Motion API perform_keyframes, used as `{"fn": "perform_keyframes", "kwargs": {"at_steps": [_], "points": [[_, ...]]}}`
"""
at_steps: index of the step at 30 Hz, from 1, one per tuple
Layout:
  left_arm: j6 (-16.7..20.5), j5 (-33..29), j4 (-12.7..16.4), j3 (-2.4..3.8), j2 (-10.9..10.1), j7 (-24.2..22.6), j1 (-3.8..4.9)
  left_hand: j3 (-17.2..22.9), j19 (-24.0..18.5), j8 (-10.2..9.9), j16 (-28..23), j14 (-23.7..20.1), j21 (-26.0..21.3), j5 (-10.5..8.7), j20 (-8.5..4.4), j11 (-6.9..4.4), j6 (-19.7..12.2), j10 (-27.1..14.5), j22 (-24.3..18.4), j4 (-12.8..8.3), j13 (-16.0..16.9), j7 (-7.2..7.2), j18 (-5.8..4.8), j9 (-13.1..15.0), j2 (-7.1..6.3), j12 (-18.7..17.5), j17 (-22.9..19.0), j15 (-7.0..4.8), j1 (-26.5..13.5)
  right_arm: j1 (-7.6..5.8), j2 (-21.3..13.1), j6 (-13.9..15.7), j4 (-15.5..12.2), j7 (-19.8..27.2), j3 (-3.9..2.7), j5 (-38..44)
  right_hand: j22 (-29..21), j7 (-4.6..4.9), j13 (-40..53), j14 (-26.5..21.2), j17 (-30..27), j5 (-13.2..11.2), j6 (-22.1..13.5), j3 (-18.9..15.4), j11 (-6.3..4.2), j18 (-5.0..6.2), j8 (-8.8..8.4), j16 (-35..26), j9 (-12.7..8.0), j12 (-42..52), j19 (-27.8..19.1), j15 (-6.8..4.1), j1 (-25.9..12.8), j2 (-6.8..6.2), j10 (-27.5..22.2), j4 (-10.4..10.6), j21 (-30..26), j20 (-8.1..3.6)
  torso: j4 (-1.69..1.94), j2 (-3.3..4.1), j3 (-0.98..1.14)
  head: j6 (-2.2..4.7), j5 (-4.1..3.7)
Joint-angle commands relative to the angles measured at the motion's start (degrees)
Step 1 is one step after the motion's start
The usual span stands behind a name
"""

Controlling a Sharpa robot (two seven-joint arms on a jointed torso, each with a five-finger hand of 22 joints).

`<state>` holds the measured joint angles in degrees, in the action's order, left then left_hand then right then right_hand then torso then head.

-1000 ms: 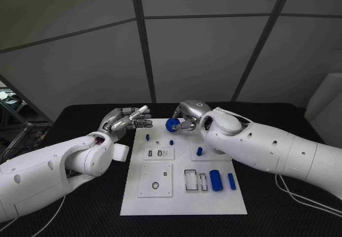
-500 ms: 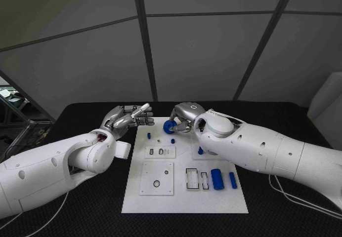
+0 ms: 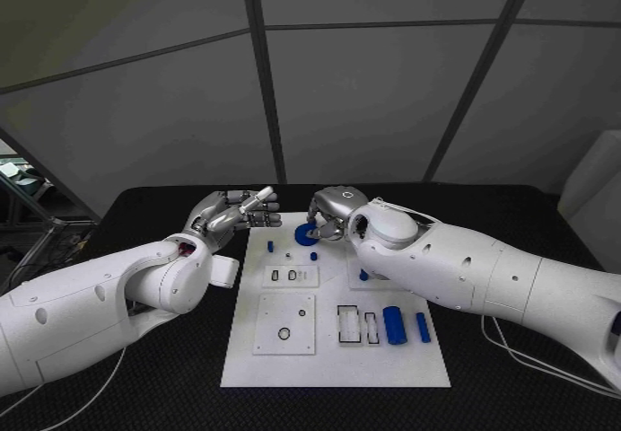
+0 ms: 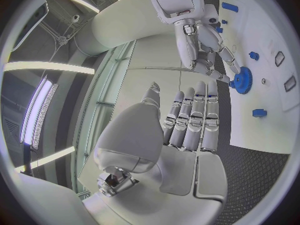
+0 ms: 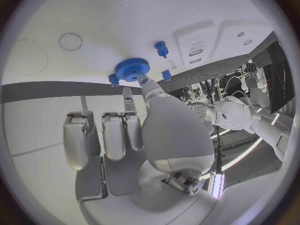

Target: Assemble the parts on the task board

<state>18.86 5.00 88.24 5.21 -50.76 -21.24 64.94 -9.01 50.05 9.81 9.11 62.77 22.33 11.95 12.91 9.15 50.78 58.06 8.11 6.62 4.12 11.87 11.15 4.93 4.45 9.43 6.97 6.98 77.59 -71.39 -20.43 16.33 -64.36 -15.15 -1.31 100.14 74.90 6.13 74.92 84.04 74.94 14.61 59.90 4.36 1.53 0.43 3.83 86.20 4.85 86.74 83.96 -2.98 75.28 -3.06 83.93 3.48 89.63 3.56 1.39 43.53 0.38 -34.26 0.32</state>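
Up at the far end of the white board (image 3: pixel 334 359), the right hand (image 3: pixel 334 214) has a blue gear (image 3: pixel 307 234) pinched at its fingertips, held right at the board's surface near the far edge. From the right wrist view the gear (image 5: pixel 132 69) looks like it's sitting flat against the board with a fingertip on it, but I can't tell if it's actually seated on a post or just hovering over the spot.

So progress-wise I'd say we're early to middle. Just beside the gear there's a small blue peg (image 3: pixel 269 246) standing up in the board, and another blue piece (image 3: pixel 363 274) a bit nearer, partly hidden by the right arm. Further from the gear, toward the near end of the board, two blue cylinders (image 3: pixel 393 325) are lying loose next to an empty rectangular slot (image 3: pixel 347 325), so those look like they're yet to go in. A couple of black-outlined round holes are in the square plate on that side too.

The left hand (image 3: pixel 237 214) is off the board's left edge at the gear's end, fingers stretched out mostly straight and close together, holding nothing. Everything rests on the black tabletop (image 3: pixel 155 377).

My guess: gear is the step in hand, cylinders and other small blue parts left.
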Motion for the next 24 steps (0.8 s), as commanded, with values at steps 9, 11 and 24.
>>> {"fn": "perform_keyframes", "kwargs": {"at_steps": [9, 11, 24], "points": [[-0.35, 0.25, -0.03, 0.06, 0.05, -0.36, 0.19, -0.34, 0.01, -0.36, -0.18, -0.33, -0.38, -0.37, 0.21, 0.09, 0.15, 0.17, -0.08, 0.06, -0.09, -0.07, -0.77, -0.09, 0.38, -0.21, 0.09, 0.03, 0.08, -0.14, -0.26, -1.9, -0.13, -0.03, 0.0, 0.29, 15.1, 0.36, 11.02, 3.91, 5.29, -1.09, -1.85, -0.89, 0.21, -0.43, -0.36, -0.47, -0.35, -0.56, 6.04, 0.53, -1.49, -0.31, 3.75, 0.15, 0.37, 0.36, 0.01, -0.04, 0.02, 0.05, -0.08], [-0.39, 0.25, -0.08, 0.06, 0.06, -0.36, 0.19, -0.34, 0.01, -0.36, -0.18, -0.33, -0.38, -0.37, 0.21, 0.09, 0.15, 0.17, -0.08, 0.06, -0.09, -0.07, -0.77, -0.09, 0.38, -0.21, 0.09, 0.03, 0.08, -0.11, -0.99, -0.41, -0.88, 0.07, 0.0, -0.34, 15.1, 0.38, 11.05, 3.92, 5.35, -1.1, -1.93, -0.97, 0.25, -0.43, -0.3, -0.44, -0.36, -0.54, 6.04, 0.57, -1.76, -0.22, 3.76, 0.31, 0.37, 0.4, 0.07, -0.06, 0.03, 0.14, -0.13], [-0.57, 0.25, -0.26, 0.05, -0.78, -0.46, 0.2, -0.38, -0.01, -0.4, -0.23, -0.34, -0.4, -0.38, 0.22, 0.11, 0.13, 0.16, -0.1, 0.04, -0.09, -0.06, -0.77, -0.11, 0.4, -0.25, 0.1, 0.04, 0.06, 0.09, -17.01, 5.01, -10.28, 14.92, -0.42, -24.51, 15.1, 0.44, 7.89, 3.14, 2.54, -1.23, -1.72, -1.06, 0.32, -0.43, -0.07, -1.97, -0.23, -3.79, 6.04, 0.68, -0.43, -0.94, 1.64, -0.85, 0.37, 0.59, -1.03, -0.3, 0.1, 0.84, 0.09]]}}
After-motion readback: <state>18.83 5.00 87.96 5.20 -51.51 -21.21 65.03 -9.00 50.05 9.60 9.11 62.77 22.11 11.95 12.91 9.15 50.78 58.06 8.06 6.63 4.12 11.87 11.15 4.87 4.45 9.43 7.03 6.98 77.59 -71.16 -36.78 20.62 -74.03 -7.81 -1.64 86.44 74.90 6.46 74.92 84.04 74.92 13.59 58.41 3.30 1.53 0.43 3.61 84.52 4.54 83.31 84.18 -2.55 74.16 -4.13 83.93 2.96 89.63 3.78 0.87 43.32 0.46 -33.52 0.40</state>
